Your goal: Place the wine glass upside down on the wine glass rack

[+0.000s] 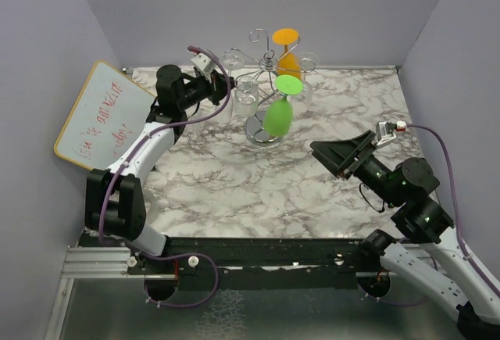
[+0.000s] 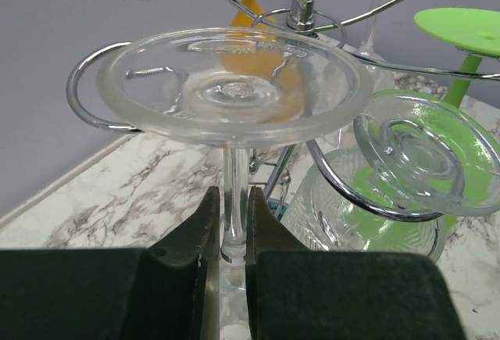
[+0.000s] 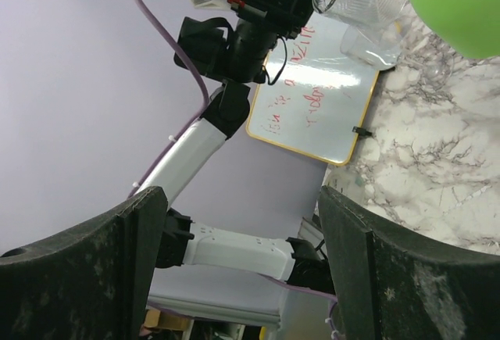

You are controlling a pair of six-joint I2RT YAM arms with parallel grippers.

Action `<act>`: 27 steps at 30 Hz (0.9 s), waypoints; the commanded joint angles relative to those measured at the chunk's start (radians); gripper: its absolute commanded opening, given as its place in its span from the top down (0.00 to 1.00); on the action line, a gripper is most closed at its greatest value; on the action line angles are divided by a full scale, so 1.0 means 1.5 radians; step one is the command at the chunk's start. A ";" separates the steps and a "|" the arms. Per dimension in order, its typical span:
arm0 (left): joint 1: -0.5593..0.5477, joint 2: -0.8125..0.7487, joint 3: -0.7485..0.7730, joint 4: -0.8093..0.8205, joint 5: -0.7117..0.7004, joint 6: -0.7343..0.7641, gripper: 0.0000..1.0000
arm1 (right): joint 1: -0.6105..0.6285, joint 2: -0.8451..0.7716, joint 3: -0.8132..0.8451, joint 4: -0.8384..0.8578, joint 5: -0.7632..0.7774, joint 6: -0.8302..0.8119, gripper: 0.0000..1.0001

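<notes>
Holding glass at rack

Your left jaws pinch the stem of the inverted wine glass, foot uppermost at a curled arm of the wine glass rack, upper centre. Your right jaws gape wide, lower right over the bench.

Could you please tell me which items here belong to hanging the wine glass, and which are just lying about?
Part of the job:
clear wine glass, stem held in the left claw
wine glass rack

Just about:
green glass and orange glass, hanging on the rack
whiteboard
right claw, open and holding nothing
</notes>
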 commanded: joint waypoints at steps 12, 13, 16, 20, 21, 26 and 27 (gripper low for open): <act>0.004 0.093 0.067 0.107 0.062 0.023 1.00 | 0.003 0.019 0.039 -0.038 0.032 -0.021 0.18; 0.004 0.099 0.078 0.108 0.062 0.021 1.00 | 0.003 0.021 0.037 -0.033 0.029 -0.019 0.18; 0.003 0.122 0.101 0.108 0.052 0.015 1.00 | 0.003 0.029 0.036 -0.033 0.025 -0.022 0.19; 0.003 0.138 0.102 0.108 0.037 0.016 1.00 | 0.003 0.034 0.029 -0.037 0.025 -0.016 0.19; 0.003 0.140 0.101 0.109 0.031 0.015 1.00 | 0.003 0.034 0.026 -0.035 0.025 -0.016 0.19; 0.003 0.149 0.102 0.111 0.000 0.003 1.00 | 0.003 0.034 0.018 -0.029 0.022 -0.012 0.19; 0.003 0.150 0.102 0.112 -0.008 0.001 1.00 | 0.003 0.034 0.016 -0.029 0.022 -0.012 0.20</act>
